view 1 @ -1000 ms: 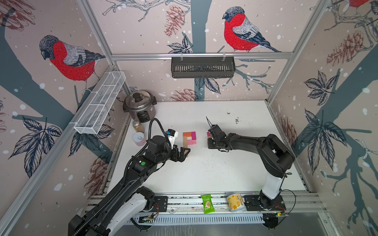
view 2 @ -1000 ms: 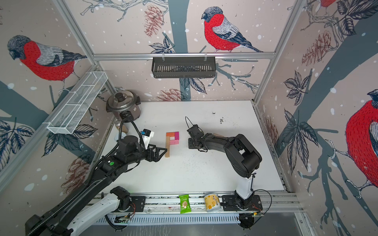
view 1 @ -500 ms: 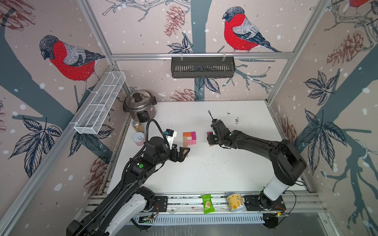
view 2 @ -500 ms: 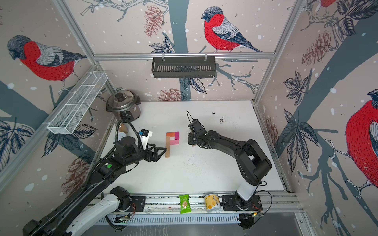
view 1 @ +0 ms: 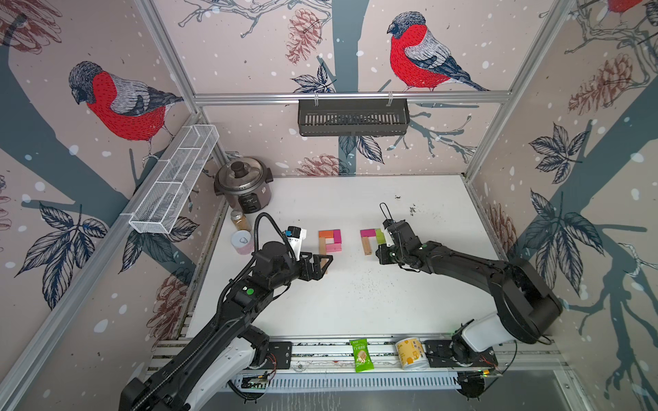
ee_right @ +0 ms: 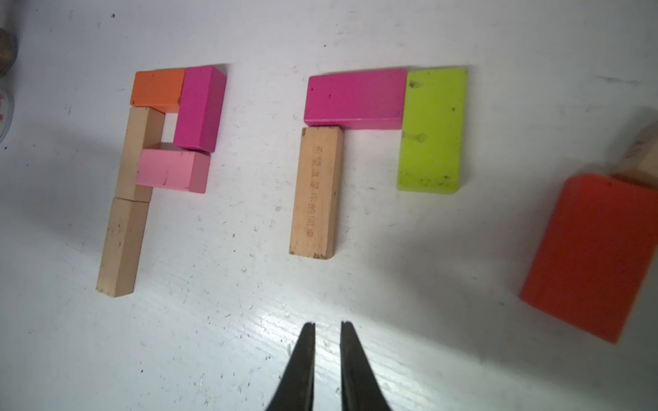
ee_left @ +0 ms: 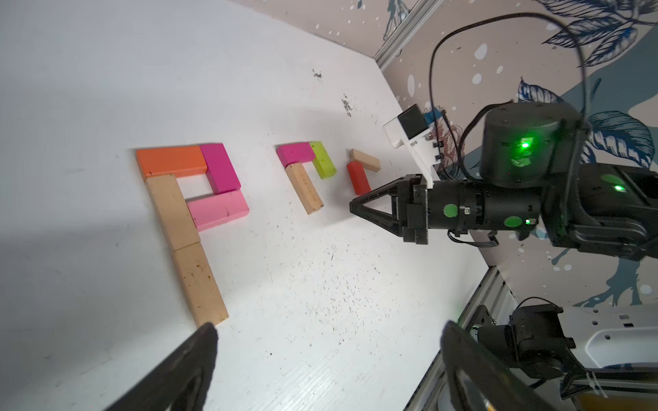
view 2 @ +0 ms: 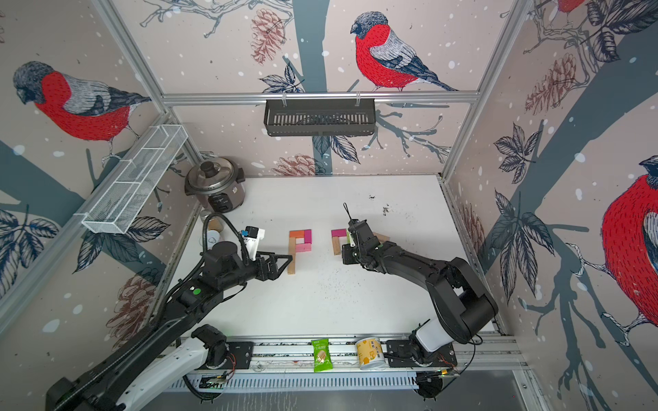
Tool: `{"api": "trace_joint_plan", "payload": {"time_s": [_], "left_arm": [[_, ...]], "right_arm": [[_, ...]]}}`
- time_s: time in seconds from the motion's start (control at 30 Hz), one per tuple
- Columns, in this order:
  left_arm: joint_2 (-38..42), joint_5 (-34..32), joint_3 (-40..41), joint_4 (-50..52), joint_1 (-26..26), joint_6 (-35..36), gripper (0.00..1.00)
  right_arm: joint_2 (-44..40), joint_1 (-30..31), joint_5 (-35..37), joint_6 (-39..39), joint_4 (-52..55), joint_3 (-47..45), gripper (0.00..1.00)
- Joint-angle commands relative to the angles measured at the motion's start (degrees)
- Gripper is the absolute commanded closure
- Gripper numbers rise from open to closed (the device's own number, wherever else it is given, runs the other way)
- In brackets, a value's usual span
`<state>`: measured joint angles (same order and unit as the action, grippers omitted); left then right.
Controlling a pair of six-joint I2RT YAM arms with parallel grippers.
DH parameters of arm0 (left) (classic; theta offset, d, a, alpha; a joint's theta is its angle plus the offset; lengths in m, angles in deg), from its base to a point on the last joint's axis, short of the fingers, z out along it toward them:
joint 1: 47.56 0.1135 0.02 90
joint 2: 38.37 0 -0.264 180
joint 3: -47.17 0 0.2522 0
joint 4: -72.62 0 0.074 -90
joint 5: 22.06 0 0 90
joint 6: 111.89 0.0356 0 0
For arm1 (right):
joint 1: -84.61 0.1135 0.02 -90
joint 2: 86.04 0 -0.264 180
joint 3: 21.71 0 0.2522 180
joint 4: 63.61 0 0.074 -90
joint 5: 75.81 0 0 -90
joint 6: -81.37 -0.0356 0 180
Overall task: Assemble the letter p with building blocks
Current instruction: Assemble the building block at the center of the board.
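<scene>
**Two letters lie flat on the counter [view 1: 356,306].** The finished P [view 1: 334,247] lies nearer the left arm [view 1: 249,291]. An orange block [ee_right: 158,89], a magenta block [ee_right: 199,106] and a pink block [ee_right: 172,170] close its bowl against a stem of two wood bars butted end to end.

The second P lies apart from it and is only partly built. A magenta bar [ee_right: 356,98] forms the top. A green block [ee_right: 432,131] runs down from one end as the bowl's side, and one wood bar [ee_right: 315,192] starts the stem under the other end. The pieces abut so that the outline reads unbroken.

A red block [ee_right: 591,256] and a spare wood block [ee_left: 365,160] lie loose just past the green block. They seem to touch, though the view there is cropped. By judgement, the red block would close the bowl and the spare would lengthen the stem.

The right arm [view 1: 459,259] reaches in low from the front rail, with its wrist by the second P. The right jaws are clenched on nothing, tips near the foot of its wood bar but clear of it. The left arm stretches forward with its forearm about level. The left jaws are released wide and empty, and the foot of the finished stem lies just beside one finger [ee_left: 199,348].
</scene>
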<state>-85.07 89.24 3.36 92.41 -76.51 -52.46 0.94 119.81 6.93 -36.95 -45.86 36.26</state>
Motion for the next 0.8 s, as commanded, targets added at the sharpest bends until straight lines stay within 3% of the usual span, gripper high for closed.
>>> {"api": "trace_joint_plan", "payload": {"time_s": [0.0,0.13,0.27,0.53,0.67,0.77], "left_arm": [[-4.55,1.24,-0.72,-7.76,-2.21,-2.90,0.06],[-13.16,-1.38,-4.40,-9.36,-5.99,-3.87,0.07],[-20.78,-0.56,-10.14,-6.51,-6.00,-3.42,0.07],[-31.35,2.56,-25.58,0.87,-4.78,0.42,0.05],[-32.67,3.48,-26.75,0.18,-3.39,2.91,0.05],[-31.96,6.71,-22.57,-3.65,-0.14,1.56,0.05]], "right_arm": [[-0.24,-0.22,-3.17,1.29,-5.62,-2.10,0.86],[0.64,-1.05,-4.35,0.65,-9.49,-4.92,0.92],[2.21,-1.97,-8.27,-0.93,-14.78,-7.15,0.92],[5.41,-1.89,-9.62,-1.35,-19.46,-7.58,0.92],[6.05,-1.85,-9.59,-1.20,-20.11,-7.37,0.92],[6.45,-1.88,-8.86,-1.07,-20.27,-7.47,0.91]]}}
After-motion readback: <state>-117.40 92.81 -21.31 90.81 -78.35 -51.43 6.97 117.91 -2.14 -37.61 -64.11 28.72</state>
